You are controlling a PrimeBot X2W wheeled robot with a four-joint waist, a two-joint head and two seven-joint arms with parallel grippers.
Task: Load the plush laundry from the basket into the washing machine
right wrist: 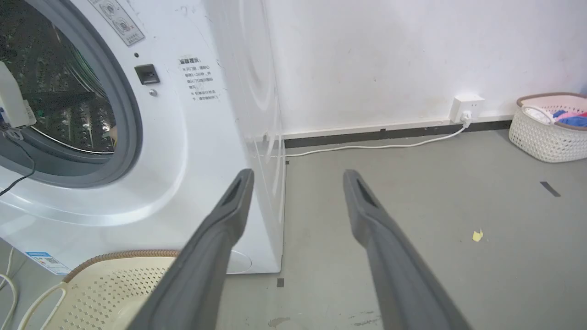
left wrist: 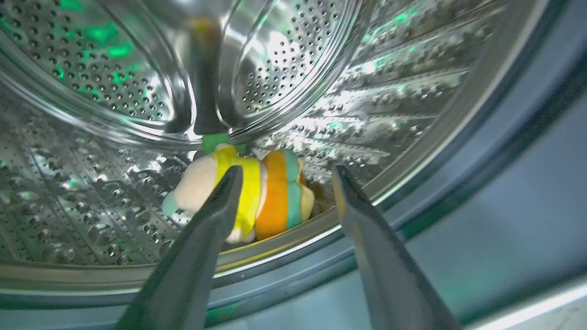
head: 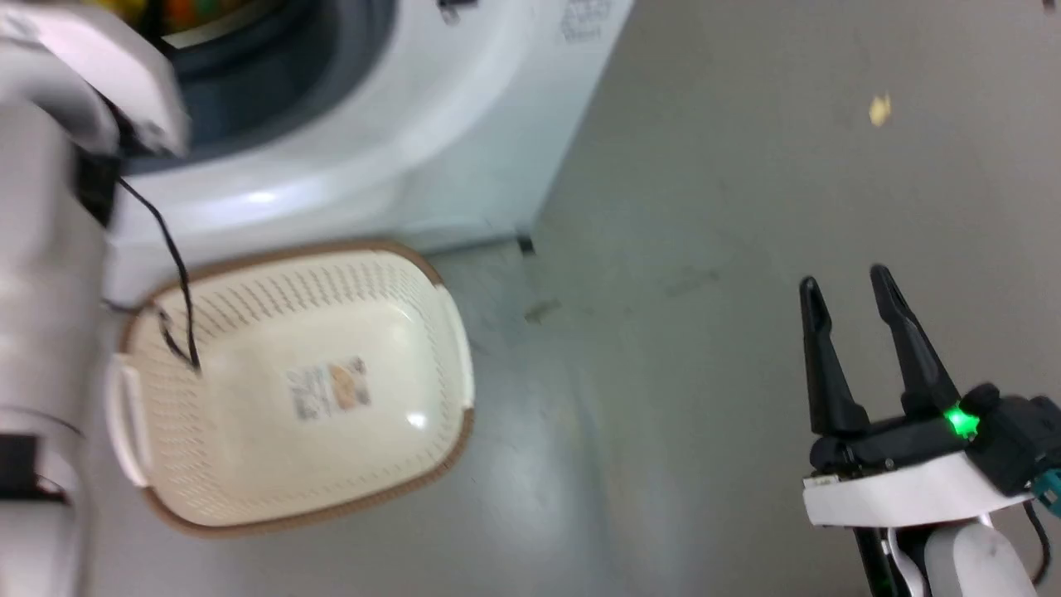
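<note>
Head view: right gripper (head: pixel 844 282) spread and bare, the basket (head: pixel 331 247) well to its left. Left wrist view: we log the left gripper (left wrist: pixel 286 168) spread, the plush laundry (left wrist: pixel 270 197) lying inside the washing machine (left wrist: pixel 91 192) just past its tips, long axis crosswise. Right wrist view: right fingers (right wrist: pixel 229 206) apart beside the machine, so we judge the left the nearer.

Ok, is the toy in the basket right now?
No, the basket holds just its paper label, while the toy lies inside the steel drum of the washer.
</note>
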